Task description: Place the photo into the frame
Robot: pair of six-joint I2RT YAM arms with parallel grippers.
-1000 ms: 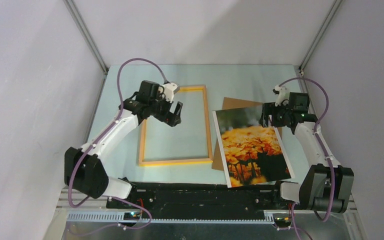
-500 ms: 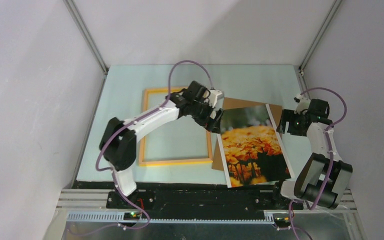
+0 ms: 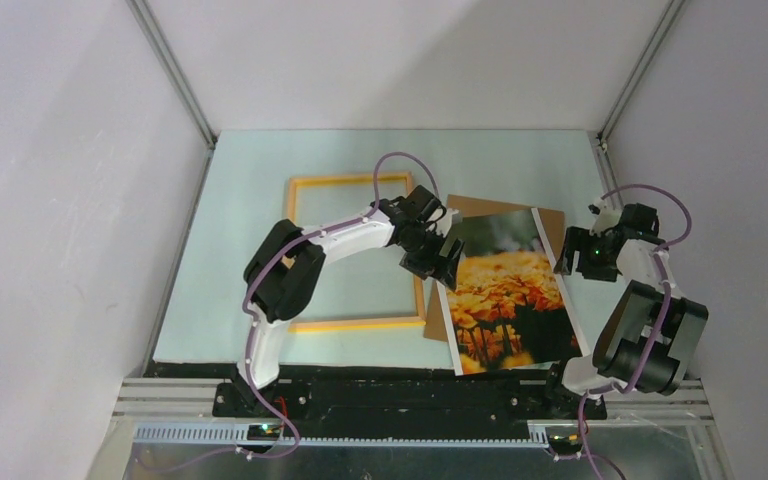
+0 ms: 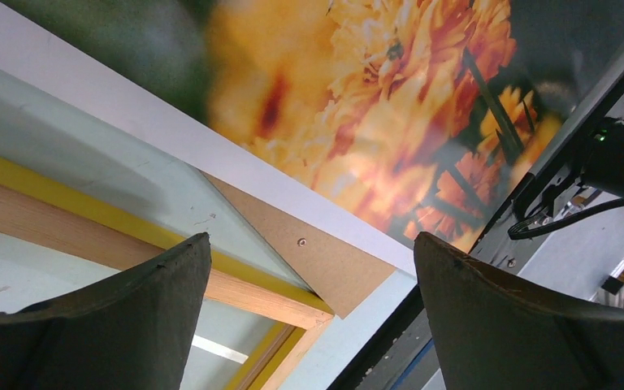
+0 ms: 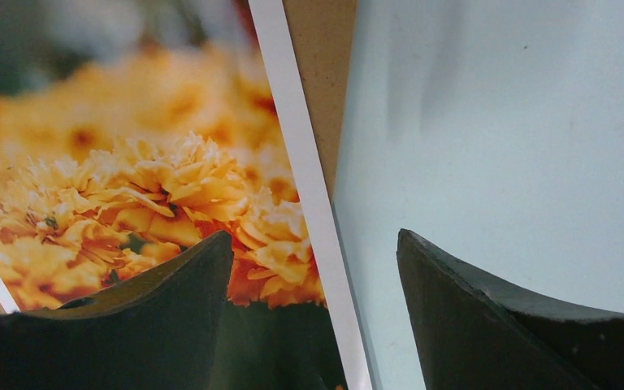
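Observation:
The photo, orange flowers on dark green with a white border, lies on a brown backing board at right of centre. The yellow wooden frame lies flat to its left, with bare table inside it. My left gripper hangs open over the photo's left edge, beside the frame's right rail. In the left wrist view, the left gripper spans the board's corner, the frame's corner and the photo. My right gripper is open, and in its wrist view the gripper straddles the photo's right border, holding nothing.
The pale blue table ends at white walls left, right and behind. A black rail runs along the near edge by the arm bases. The board sticks out beyond the photo at the top and at the lower left.
My left arm has swung right, from above the frame to the photo's left edge. My right gripper has drawn back from over the photo to its right edge, jaws narrowing a little.

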